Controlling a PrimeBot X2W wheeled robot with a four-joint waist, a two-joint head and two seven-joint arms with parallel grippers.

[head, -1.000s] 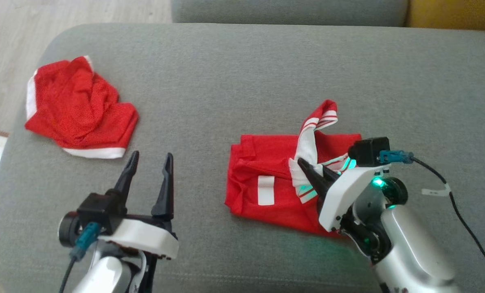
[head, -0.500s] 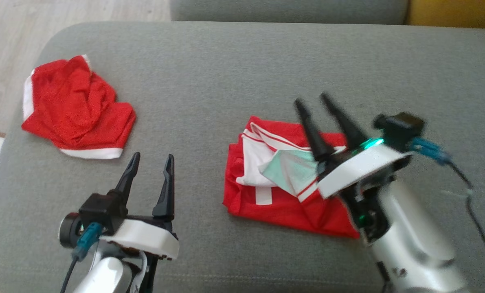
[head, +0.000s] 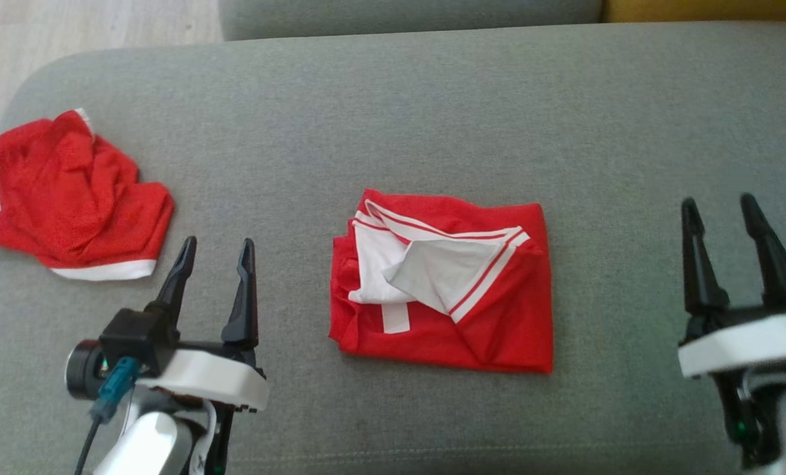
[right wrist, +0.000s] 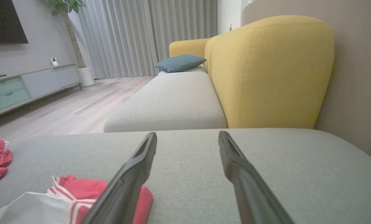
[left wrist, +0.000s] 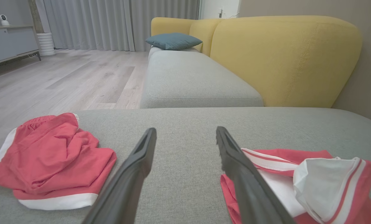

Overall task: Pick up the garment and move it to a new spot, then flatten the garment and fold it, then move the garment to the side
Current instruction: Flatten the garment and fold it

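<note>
The red shirt (head: 442, 284) lies folded in the middle of the grey cushion (head: 393, 99). A white flap (head: 442, 270) with red stripes sits on top of it. The shirt is a bit wider than it is deep, so its long way runs from left to right in front of the robot.

The left hand (head: 218, 242) is wide apart and holds nothing. It hovers low over the cushion, and the shirt is just to its right. The right hand (head: 719, 199) is spread too and holds nothing. The shirt is to its left, but farther off. So the shirt lies between the two hands, and the left hand is the nearer one. No hand touches the shirt.

Red shorts (head: 69, 198) lie in a heap at the left end of the cushion, well apart from the shirt.

I think the folding is done and one job is left: moving the shirt to the side. For that, a hand has to come in at one short side and grab all the layers at the edge. The left hand has the shorter way to go. The flap on top looks loose, so it may flip open if the shirt gets pulled fast.
</note>
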